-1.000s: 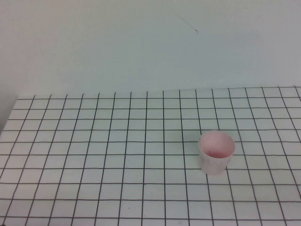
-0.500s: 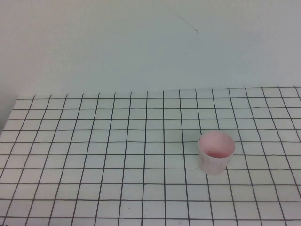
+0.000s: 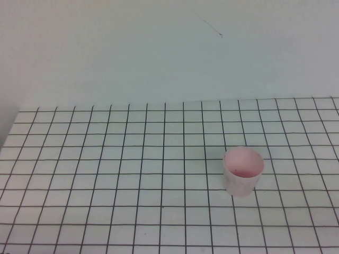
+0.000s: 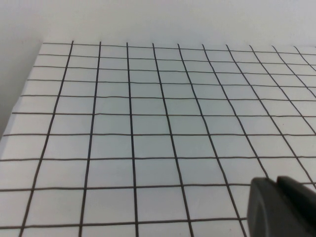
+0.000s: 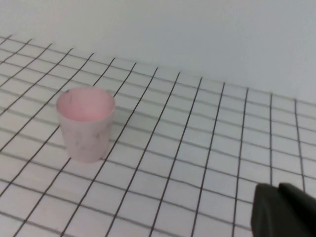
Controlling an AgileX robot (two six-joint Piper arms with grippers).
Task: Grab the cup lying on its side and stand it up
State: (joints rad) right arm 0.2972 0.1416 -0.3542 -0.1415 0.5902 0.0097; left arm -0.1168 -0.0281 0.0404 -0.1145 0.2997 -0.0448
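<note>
The pale pink-white cup (image 3: 243, 171) stands upright on the gridded table, mouth up, right of the middle in the high view. It also shows in the right wrist view (image 5: 86, 123), upright, with nothing touching it. My right gripper (image 5: 276, 195) is shut and empty, well away from the cup. My left gripper (image 4: 274, 185) is shut and empty over bare grid; the cup does not show in its view. Neither gripper shows in the high view.
The white table with a black grid (image 3: 106, 174) fills the lower part of the high view. A plain pale wall (image 3: 159, 53) rises behind it. The table's left edge (image 3: 8, 132) shows at the far left.
</note>
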